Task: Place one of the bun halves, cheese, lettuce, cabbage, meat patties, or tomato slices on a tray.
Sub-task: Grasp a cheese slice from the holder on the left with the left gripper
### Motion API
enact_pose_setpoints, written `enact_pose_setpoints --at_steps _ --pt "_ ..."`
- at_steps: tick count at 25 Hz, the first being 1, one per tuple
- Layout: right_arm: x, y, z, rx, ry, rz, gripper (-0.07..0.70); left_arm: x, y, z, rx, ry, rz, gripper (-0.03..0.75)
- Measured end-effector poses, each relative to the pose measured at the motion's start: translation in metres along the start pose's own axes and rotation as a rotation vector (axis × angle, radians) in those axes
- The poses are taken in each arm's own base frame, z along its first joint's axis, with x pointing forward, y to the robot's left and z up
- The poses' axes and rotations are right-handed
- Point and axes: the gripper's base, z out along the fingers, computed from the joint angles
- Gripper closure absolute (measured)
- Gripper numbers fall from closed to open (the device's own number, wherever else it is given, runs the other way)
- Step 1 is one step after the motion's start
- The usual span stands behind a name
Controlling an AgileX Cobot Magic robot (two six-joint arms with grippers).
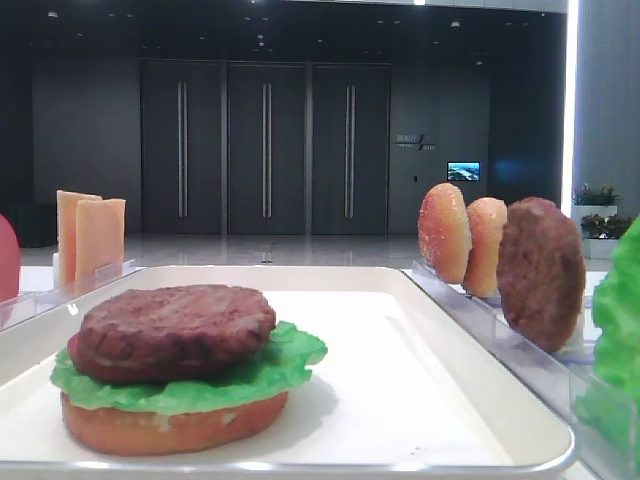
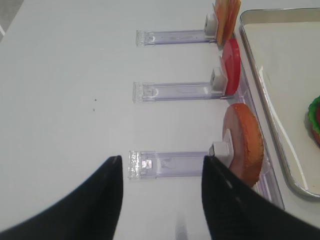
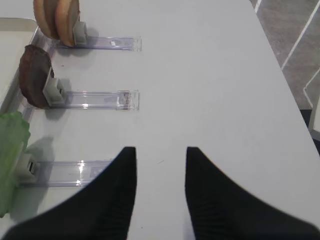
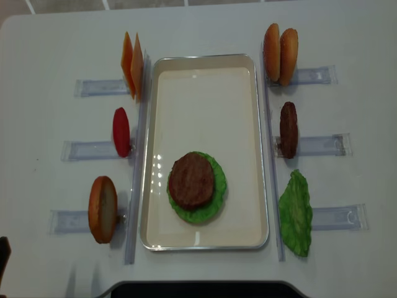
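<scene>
Left claw [image 2: 161,167] hovering with jaws apart, empty; right claw [image 3: 160,159] likewise. Just ahead-right of left claw: bun half [image 2: 245,142] standing in rack [image 2: 170,164]. Farther: tomato [image 2: 231,66], then cheese [image 2: 226,19]; tray [image 2: 260,107] beyond. Risking toppling the upright bun through an off-centre pinch.

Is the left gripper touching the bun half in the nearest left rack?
Apart. The left wrist view shows the left gripper open over bare table, with its right finger in front of the lower edge of the bun half standing in its rack.
</scene>
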Motion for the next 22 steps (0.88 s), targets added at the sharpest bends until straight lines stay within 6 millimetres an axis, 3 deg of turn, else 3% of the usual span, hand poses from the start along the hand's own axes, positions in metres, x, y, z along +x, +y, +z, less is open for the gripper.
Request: enact_pose_setpoints --at_steps 22 --pt "0.0 0.0 0.0 0.0 0.0 0.0 0.395 -0.0016 0.0043 -0.0023 -0.046 -0.009 0.018 0.325"
